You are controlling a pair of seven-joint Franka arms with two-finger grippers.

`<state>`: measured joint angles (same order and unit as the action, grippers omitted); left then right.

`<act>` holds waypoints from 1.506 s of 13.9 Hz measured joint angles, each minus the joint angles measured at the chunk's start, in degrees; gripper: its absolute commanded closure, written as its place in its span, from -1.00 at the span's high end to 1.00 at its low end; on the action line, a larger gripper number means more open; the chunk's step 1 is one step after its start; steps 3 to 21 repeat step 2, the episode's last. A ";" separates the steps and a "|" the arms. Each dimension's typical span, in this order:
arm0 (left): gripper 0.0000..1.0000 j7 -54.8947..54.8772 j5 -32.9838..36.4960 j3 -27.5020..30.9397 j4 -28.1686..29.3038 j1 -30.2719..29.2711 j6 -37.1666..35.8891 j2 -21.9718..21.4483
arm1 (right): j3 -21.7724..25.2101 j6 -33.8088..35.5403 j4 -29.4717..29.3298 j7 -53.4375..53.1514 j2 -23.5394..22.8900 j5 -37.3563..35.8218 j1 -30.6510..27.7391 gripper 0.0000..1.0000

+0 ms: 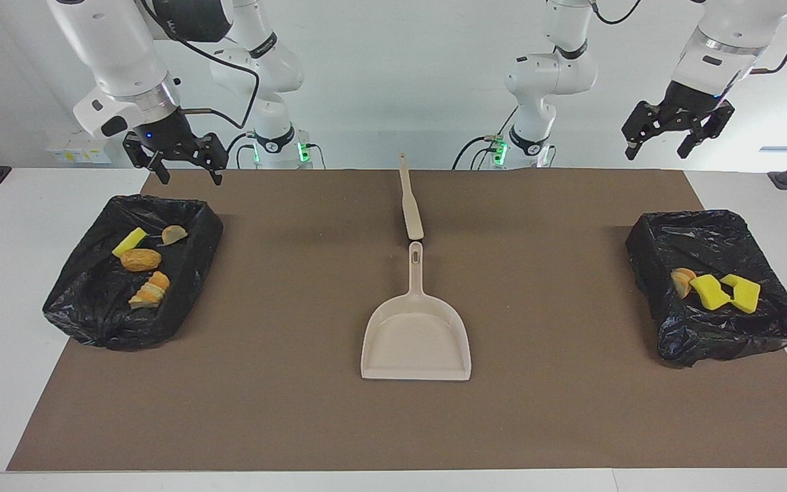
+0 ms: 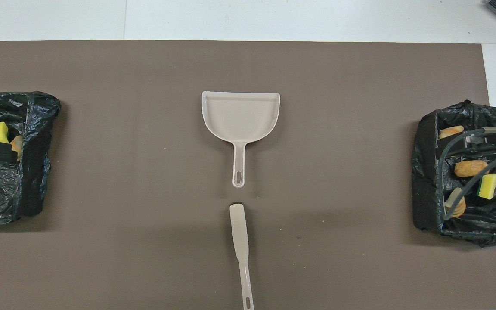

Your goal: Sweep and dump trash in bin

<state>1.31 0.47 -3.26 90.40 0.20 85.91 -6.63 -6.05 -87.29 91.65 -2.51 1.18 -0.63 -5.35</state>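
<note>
Trash lies in two black-lined bins — bread chunks (image 1: 141, 260) and a green-backed sponge (image 1: 130, 242) in the bin (image 1: 182, 301) at the right arm's end of the mat (image 1: 284, 410), yellow sponges (image 1: 725, 292) in the bin (image 1: 646, 239) at the left arm's end. Between them rests the dustpan (image 1: 415, 342), empty, its handle just short of the hand brush nearer the robots. Right gripper (image 1: 183, 166) and left gripper (image 1: 671, 139) hang raised — jaws apart, holding nothing.

Dustpan (image 1: 415, 338): smooth beige plastic, faint sheen. Brush handle: same plastic. Bin liners (image 1: 93, 307): crinkled glossy black plastic film. Mat (image 1: 284, 410): matt brown. Sponge pieces (image 1: 721, 290): porous foam.
</note>
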 measured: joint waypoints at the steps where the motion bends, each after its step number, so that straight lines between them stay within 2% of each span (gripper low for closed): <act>1: 1.00 0.01 0.00 0.00 0.00 0.00 0.00 0.00 | 0.00 0.00 0.00 0.00 0.00 0.00 -0.01 1.00; 21: 1.00 0.02 0.00 0.00 0.00 0.00 0.01 0.00 | 0.01 0.00 0.00 0.00 0.00 0.00 -0.04 1.00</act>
